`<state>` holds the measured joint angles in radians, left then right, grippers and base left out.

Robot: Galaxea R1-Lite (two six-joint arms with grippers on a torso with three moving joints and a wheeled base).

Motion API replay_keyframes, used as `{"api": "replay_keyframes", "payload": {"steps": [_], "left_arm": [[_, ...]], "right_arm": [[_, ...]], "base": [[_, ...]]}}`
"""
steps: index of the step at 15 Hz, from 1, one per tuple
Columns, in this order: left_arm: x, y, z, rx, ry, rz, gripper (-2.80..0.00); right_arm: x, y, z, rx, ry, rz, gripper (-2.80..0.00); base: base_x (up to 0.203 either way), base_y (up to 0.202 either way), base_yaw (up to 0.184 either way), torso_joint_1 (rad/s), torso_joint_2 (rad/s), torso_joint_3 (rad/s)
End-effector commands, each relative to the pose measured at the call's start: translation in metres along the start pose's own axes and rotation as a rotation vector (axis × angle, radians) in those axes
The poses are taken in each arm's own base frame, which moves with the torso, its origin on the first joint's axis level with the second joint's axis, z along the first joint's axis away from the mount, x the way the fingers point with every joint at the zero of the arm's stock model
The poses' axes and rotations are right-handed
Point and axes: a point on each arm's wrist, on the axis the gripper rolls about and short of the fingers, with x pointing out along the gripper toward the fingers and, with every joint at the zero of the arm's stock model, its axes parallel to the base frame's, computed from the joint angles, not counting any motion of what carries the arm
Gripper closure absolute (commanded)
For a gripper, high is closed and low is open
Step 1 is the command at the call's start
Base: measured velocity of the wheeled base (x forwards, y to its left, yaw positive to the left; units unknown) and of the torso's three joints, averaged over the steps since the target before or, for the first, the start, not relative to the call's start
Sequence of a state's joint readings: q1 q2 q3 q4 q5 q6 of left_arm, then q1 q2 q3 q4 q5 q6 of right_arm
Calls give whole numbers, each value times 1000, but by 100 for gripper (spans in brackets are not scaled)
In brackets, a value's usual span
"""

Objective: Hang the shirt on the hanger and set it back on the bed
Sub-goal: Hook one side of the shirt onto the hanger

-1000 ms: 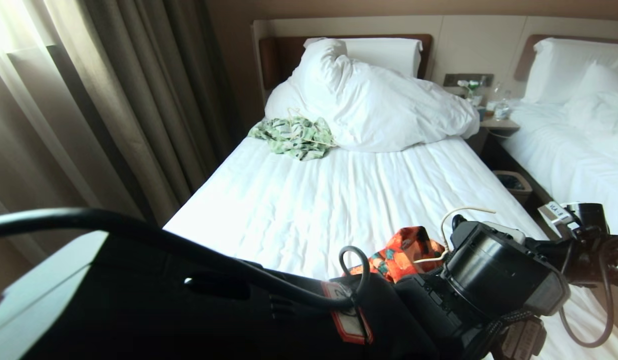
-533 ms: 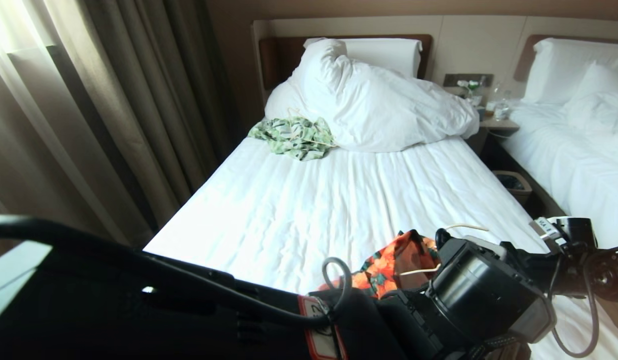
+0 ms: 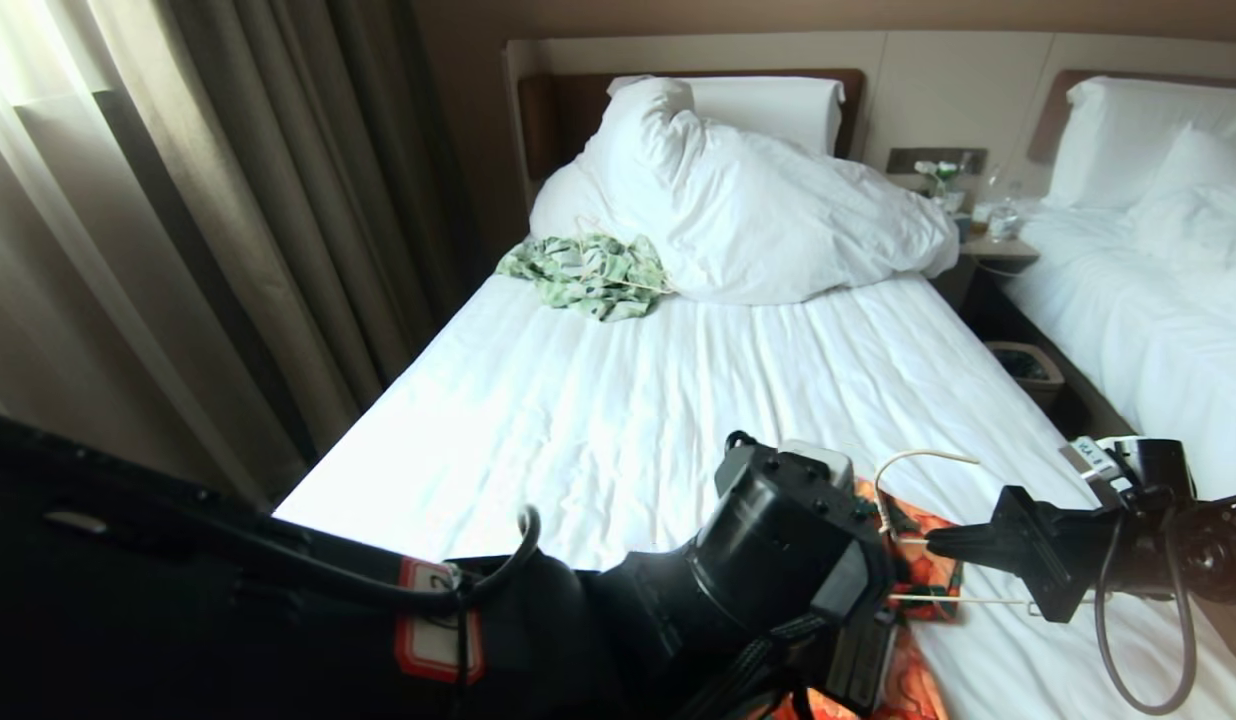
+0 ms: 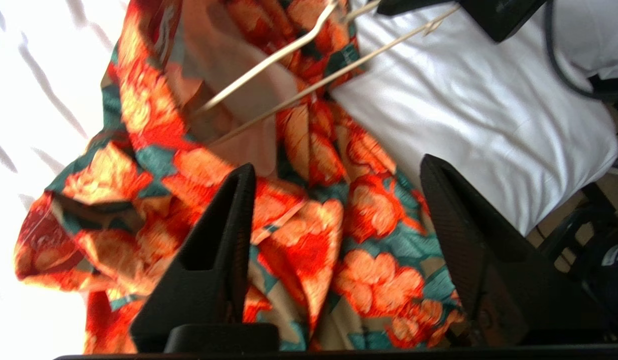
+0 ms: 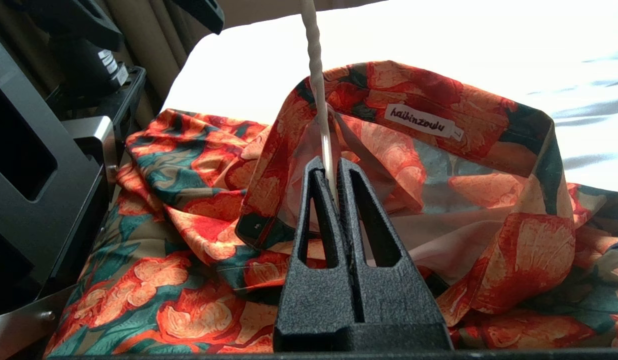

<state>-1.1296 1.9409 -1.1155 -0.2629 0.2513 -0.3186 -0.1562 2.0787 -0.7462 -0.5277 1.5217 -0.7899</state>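
The orange-flowered shirt (image 4: 299, 240) lies crumpled at the near right of the bed (image 3: 628, 400), its collar and white label (image 5: 421, 120) turned up. The thin cream hanger (image 5: 316, 75) passes into the collar opening, and its hook (image 3: 913, 457) rises just above the shirt (image 3: 936, 575). My right gripper (image 5: 330, 165) is shut on the hanger's wire, reaching in from the right (image 3: 933, 543). Hovering right over the shirt's folds, my left gripper (image 4: 337, 165) is open, with fabric showing between its fingers. In the head view the left wrist hides most of the shirt.
A pale green-and-white shirt (image 3: 588, 272) lies by the bunched duvet (image 3: 738, 210) at the head of the bed. Curtains (image 3: 228, 200) hang along the left side. A nightstand (image 3: 988, 240), a bin (image 3: 1023, 365) and a second bed (image 3: 1158, 300) stand on the right.
My left arm has swung over the shirt from the right gripper's side, now covering most of it and uncovering the right gripper. The right gripper keeps hold of the hanger, slightly lower.
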Motion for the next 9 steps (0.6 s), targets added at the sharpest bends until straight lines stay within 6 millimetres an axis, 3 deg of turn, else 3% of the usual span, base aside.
{"api": "replay_keyframes", "payload": {"steps": [1, 5, 7, 8, 9], "left_arm": [[-10, 21, -8, -12, 19, 32, 0], [-12, 85, -19, -27, 7, 17, 0], [-12, 107, -18, -9, -9, -11, 0], [-12, 114, -22, 18, 8, -36, -280], [-13, 119, -26, 66, 25, -62, -280]], "right_arm": [[0, -1, 1, -10, -6, 7, 0], [0, -1, 1, -10, -6, 5, 0], [0, -1, 1, -13, -6, 5, 0], [0, -1, 1, -12, -6, 5, 0], [0, -1, 1, -11, -6, 5, 0]], "base": [[0, 0, 0, 0, 0, 0], [0, 0, 0, 0, 0, 0], [0, 0, 0, 0, 0, 0], [0, 0, 0, 0, 0, 0], [0, 0, 0, 0, 0, 0]]}}
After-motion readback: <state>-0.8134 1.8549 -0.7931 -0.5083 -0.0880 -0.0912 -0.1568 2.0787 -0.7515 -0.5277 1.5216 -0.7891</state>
